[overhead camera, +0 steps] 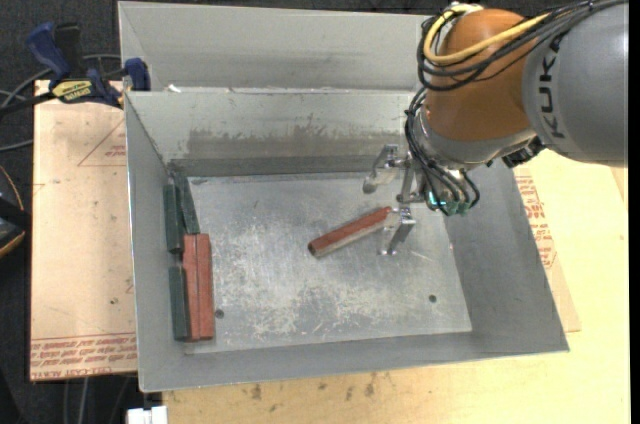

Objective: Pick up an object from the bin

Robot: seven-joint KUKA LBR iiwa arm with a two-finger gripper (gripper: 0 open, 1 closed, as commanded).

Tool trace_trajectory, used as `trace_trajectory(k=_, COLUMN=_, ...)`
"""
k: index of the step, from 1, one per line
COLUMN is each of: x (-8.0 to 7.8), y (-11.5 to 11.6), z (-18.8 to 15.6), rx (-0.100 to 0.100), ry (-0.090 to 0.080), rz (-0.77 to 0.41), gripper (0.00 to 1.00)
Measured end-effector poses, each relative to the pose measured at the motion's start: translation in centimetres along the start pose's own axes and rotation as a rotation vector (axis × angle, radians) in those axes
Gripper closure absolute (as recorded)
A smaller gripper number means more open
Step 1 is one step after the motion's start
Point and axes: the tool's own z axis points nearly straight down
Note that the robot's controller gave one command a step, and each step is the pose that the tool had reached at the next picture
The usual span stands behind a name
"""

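Observation:
A reddish-brown flat stick (348, 233) lies slantwise in the middle of the bin floor, its right end pointing up and right. My gripper (384, 212) is low over that right end. It is open, with one finger (381, 170) on the far side of the stick and the other finger (395, 238) on the near side. The stick's end sits in the gap between them, and I see no clamping on it.
Against the bin's left wall lie a reddish-brown block (201, 286) and dark green strips (178, 257), side by side and lengthwise. The arm with its orange cover and cables hangs over the bin's right rear corner.

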Motion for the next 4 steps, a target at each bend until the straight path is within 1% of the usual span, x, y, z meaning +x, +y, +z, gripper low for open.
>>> trace_trajectory(k=1, x=-0.2, y=0.0, z=-0.4, rx=0.000, ry=-0.008, rz=0.000, gripper=0.00)
trace_trajectory(k=2, x=-3.5, y=-0.4, z=10.2, rx=-0.002, ry=-0.013, rz=-0.067, gripper=1.00)
trace_trajectory(k=3, x=-3.5, y=-0.4, z=10.2, rx=-0.002, ry=-0.013, rz=-0.067, gripper=1.00)
trace_trajectory(k=4, x=-3.0, y=0.3, z=-3.2, rx=0.001, ry=-0.011, rz=-0.098, gripper=1.00)
